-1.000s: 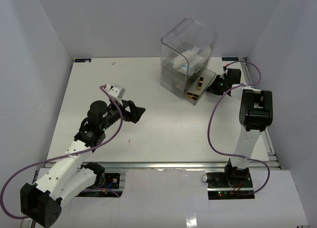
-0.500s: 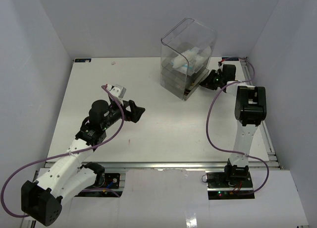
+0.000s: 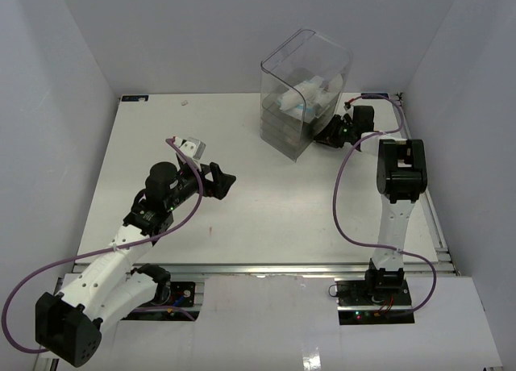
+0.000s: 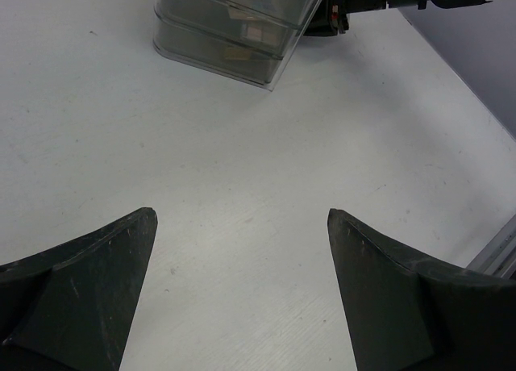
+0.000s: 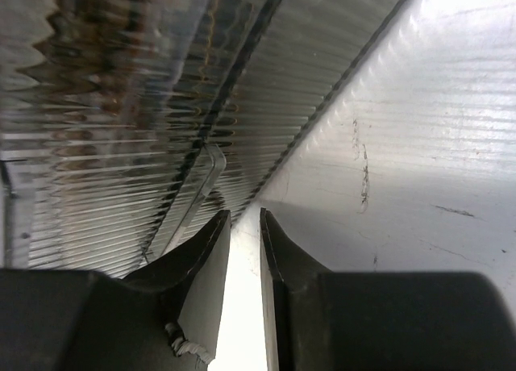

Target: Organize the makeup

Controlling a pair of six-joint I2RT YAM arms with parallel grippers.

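white walls [image 3: 72, 81] are enclosing a white table [image 3: 242, 218] on three sides. as far as the views show, the makeup is sitting inside the clear box [image 3: 305, 60] at the back of the table, just right of centre. white and light-blue packets [image 3: 310, 97] are lying in the top compartment. brown and pink items are showing faintly through the drawers [image 4: 234, 32] below. none is lying loose on the table. the drawers are reading as flush with the box front.

the right gripper [image 3: 325, 137] is sitting low at the box's right-hand face, just beside the bottom drawer. its fingers [image 5: 201, 258] are standing a narrow slit apart, with only bare table showing between them, and are clamping nothing. whether a tip is touching the plastic cannot be told. the left gripper [image 3: 226, 182] is hovering over mid-table, well apart from the box, jaws spread wide and empty.

judgement: the task is looking near complete, the step in hand being the closing-off of the last drawer. to do it well, the right arm should be backing off straight along the drawer's line, so that no tip is snagging the drawer lip and dragging it out. any further push should be going square and low at the drawer front, since the tall box could be skidding or tipping. the left arm is best holding clear.
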